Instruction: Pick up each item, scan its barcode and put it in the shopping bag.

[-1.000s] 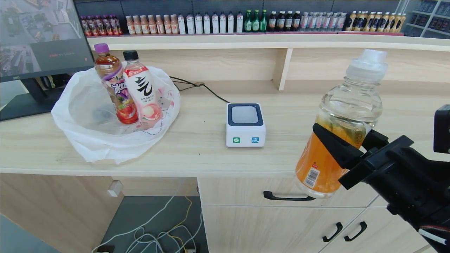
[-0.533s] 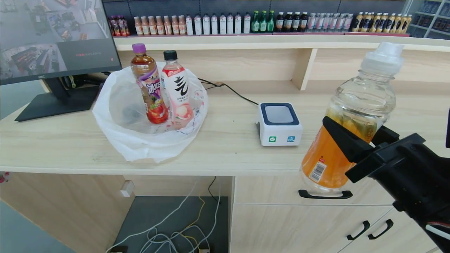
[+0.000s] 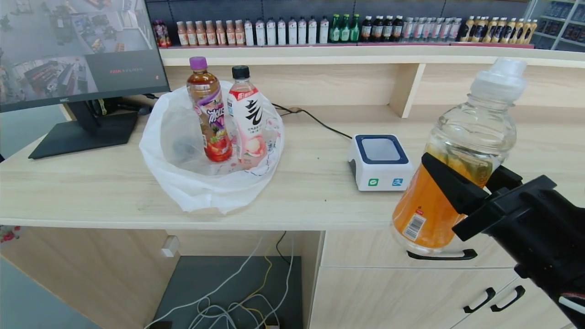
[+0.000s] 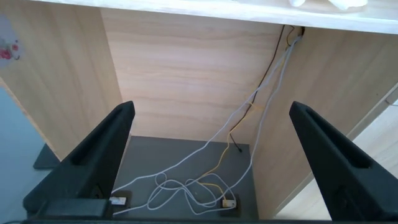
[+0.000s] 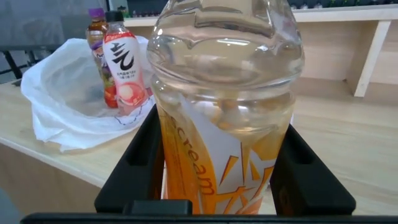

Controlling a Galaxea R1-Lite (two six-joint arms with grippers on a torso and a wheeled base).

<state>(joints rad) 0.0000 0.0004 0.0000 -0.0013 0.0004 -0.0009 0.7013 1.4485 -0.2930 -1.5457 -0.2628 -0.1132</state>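
A long pale wooden counter [image 3: 114, 192] spans the scene, with drawers under its right half. At its far left corner stands a black flat monitor [image 3: 82, 45] on a black foot. Beside the monitor a thin white plastic shopping bag [image 3: 192, 196] lies on the counter with its mouth spread wide.

The right gripper [image 3: 461, 168], black and blocky, is clamped on a large clear plastic bottle [image 3: 470, 132], one finger crossing the near side of the bottle and the other behind it. The bottle hangs in the air over the counter's front edge, to the right of the scanner and well apart from the bag. It is tilted, its wide translucent white cap leaning up and to the right. The upper body is see-through and ribbed. An orange label wraps the lower body. From the right wrist view, the same bottle [image 5: 227, 124] sits squeezed between the gripper's [image 5: 221, 177] two black fingers, white lettering on the orange label facing the camera.

The left gripper [image 4: 211, 112] is held low in front of the counter's open underside, its fingers wide apart with nothing between them, above loose cables [image 4: 199, 183] on the floor.

Inside the bag, two smaller bottles stand upright and touching: a purple-capped bottle [image 3: 211, 114] of brown drink and a black-capped bottle [image 3: 247, 119] with a pink and white wrap.

A small white scanner box [image 3: 379, 176] with a dark blue rim around its top window sits on the counter between the bag and the held bottle.

A white barcode patch [image 3: 415, 227] shows near the held bottle's base, facing the head camera.
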